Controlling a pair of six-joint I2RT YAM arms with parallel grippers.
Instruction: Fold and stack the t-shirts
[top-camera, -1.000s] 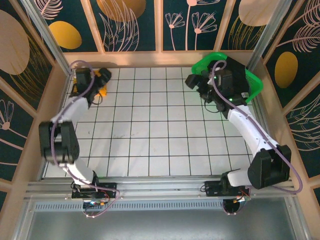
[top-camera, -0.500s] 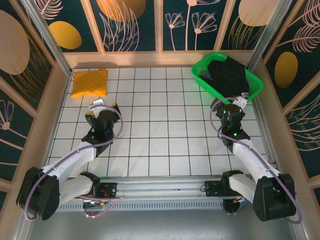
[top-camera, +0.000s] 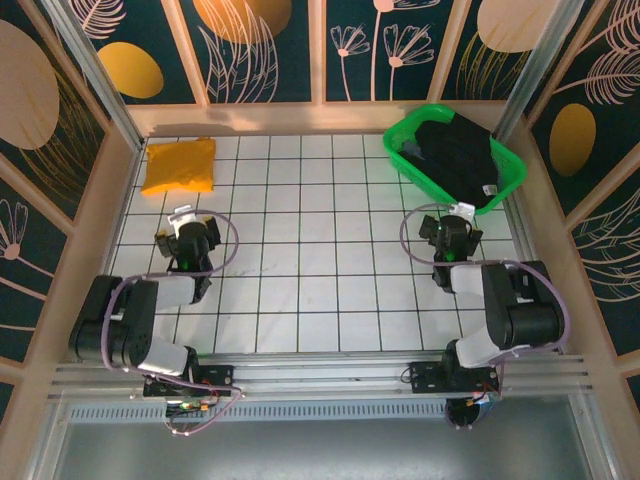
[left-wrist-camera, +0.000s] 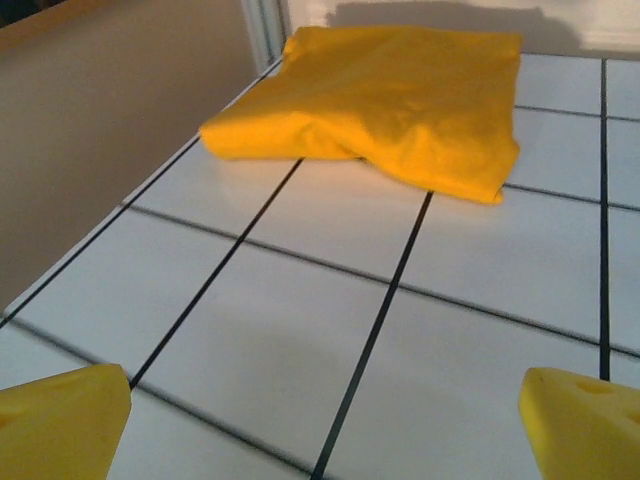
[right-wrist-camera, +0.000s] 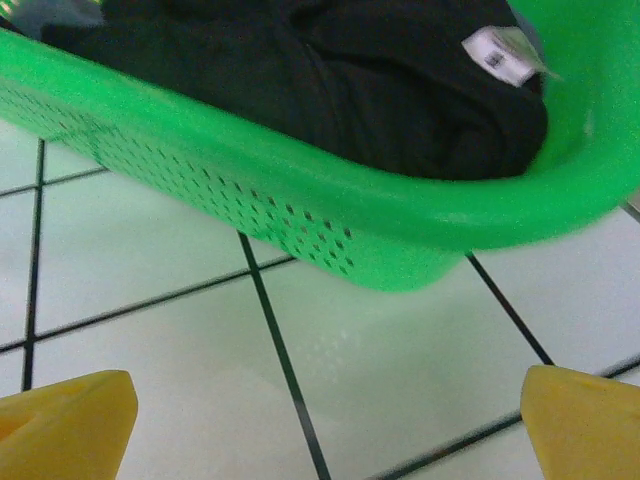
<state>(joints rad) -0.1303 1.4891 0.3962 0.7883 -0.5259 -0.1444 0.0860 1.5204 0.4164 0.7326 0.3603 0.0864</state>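
The folded orange-yellow t-shirt (top-camera: 178, 165) is lying on the gridded desk (top-camera: 320, 250) at its far left corner. The left hand (top-camera: 187, 228) is hovering near it, its fingers (left-wrist-camera: 60, 420) standing wide apart and empty. The black t-shirt (top-camera: 455, 150), white tag (right-wrist-camera: 497, 52) showing, is sitting bunched inside the green basket (top-camera: 400, 135). The right hand (top-camera: 450, 228) is facing the basket's wall, likewise spread and empty.

Bright, even light (wrist views slightly soft).
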